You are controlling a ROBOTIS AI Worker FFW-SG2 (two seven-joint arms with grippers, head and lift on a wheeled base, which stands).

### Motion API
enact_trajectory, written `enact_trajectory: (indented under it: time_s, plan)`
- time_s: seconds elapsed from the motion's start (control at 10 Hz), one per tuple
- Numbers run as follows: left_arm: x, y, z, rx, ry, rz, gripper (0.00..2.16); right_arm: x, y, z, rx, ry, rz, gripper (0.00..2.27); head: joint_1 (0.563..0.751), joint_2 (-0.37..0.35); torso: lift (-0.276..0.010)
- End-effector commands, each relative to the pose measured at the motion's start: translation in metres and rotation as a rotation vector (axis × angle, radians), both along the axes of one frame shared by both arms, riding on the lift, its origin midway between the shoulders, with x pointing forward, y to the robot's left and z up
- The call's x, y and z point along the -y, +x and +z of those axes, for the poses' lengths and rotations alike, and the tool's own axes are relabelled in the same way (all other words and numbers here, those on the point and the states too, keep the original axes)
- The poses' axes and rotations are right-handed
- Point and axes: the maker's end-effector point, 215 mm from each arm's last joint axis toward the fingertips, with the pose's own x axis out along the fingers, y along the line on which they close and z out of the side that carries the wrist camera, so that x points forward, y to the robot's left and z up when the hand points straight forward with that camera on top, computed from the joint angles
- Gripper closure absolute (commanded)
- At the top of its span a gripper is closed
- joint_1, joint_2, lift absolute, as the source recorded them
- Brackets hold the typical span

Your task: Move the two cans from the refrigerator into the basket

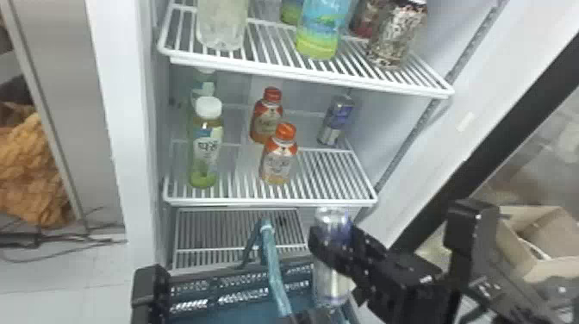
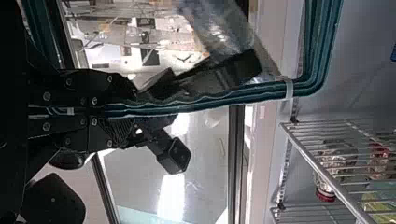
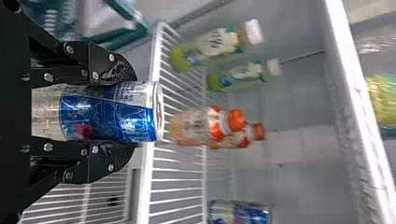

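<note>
On the left, a tall grey panel (image 1: pixel 64 99) stands beside a crumpled orange-brown heap (image 1: pixel 32 172), and dark cables (image 1: pixel 47 254) trail over the pale floor (image 1: pixel 56 297), which is crossed by a thin seam. To the right, past a slanting black frame (image 1: pixel 508 138), an open brown cardboard box (image 1: pixel 555 232) shows its flaps. The left wrist view catches strong white light (image 2: pixel 171 198) glaring in patches on a smooth grey surface (image 2: pixel 201 154).

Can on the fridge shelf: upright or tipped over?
Upright. The head view shows the can standing on its silver end.
</note>
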Motion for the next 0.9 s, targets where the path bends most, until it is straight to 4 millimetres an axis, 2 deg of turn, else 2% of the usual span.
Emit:
enact_trajectory:
  time_s: [0.0,0.2,0.4,0.6,0.8]
  plan:
    - [0.0,0.0,-0.001,-0.001,0.001,0.0,1.21,0.006,-0.021,-0.014,-0.083,-0.039,0.006,0.87,0.695,-0.35,-0.266]
    - [0.0,-0.001,-0.002,-0.002,0.004,-0.002,1.21,0.008,-0.035,-0.025,-0.145,-0.058,0.019,0.87,0.695,-0.35,-0.266]
    - [0.001,-0.001,-0.001,0.003,0.005,-0.006,1.21,0.007,-0.037,-0.031,-0.166,-0.052,0.026,0.83,0.695,-0.35,-0.266]
    - [0.0,-0.001,-0.002,0.001,0.006,-0.004,1.21,0.009,-0.031,-0.027,-0.144,-0.046,0.022,0.39,0.695,-0.35,-0.266]
    - [0.0,0.0,-0.001,0.001,0.003,-0.002,1.21,0.013,-0.012,-0.014,-0.07,-0.023,0.005,0.13,0.695,-0.35,-0.266]
